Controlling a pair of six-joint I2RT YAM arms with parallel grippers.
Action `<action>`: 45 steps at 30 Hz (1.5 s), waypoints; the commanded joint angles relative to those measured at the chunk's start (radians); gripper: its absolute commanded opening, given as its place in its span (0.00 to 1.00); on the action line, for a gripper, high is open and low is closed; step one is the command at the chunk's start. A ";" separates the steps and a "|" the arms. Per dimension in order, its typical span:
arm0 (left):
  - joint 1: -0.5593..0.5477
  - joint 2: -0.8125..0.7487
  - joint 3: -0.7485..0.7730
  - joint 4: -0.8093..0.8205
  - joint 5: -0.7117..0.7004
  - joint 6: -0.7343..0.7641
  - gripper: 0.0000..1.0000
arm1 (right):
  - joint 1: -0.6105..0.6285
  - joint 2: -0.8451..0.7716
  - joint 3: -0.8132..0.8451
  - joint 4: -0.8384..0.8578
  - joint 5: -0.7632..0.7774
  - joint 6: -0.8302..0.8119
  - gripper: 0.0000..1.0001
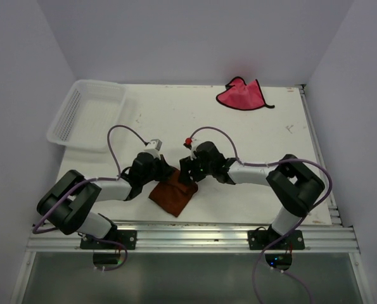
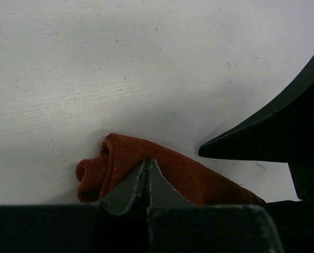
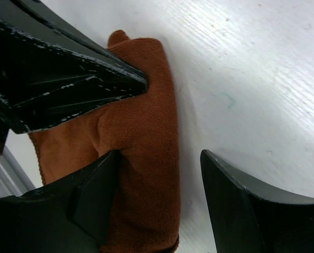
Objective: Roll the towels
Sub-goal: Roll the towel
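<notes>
Your left gripper [image 2: 148, 164] is closed to a point and pressed on the rolled edge of the rust-orange towel [image 2: 184, 175], seemingly pinning it, while your right gripper [image 3: 159, 184] stands wide open astride that roll, empty, likely to turn it; the pink towel [image 1: 241, 96] lies well beyond both.

Rust-brown fuzzy towel [image 1: 173, 196]; bright pink-red towel with dark edging [image 1: 241, 96]; white plastic mesh basket [image 1: 66, 120], grid-patterned; plain white table [image 1: 239, 133].

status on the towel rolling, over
Left hand shut, tips pressing on brown towel. Right hand open, straddling its rolled edge. Pink towel unrolled at far side. Nothing in the way.
</notes>
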 commanded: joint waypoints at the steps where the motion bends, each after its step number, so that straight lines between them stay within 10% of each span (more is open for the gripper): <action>1: 0.006 -0.007 -0.029 -0.023 -0.035 0.003 0.00 | 0.006 0.019 0.030 0.079 -0.101 0.035 0.68; 19: 0.007 -0.037 -0.008 -0.078 -0.121 0.033 0.00 | 0.006 -0.033 -0.082 -0.027 -0.197 -0.074 0.58; 31: 0.009 -0.037 0.012 -0.115 -0.150 0.059 0.00 | 0.015 -0.062 -0.081 -0.078 -0.135 -0.121 0.23; 45: 0.065 -0.110 0.196 -0.284 -0.155 0.081 0.00 | 0.274 -0.152 -0.053 -0.156 0.528 -0.181 0.04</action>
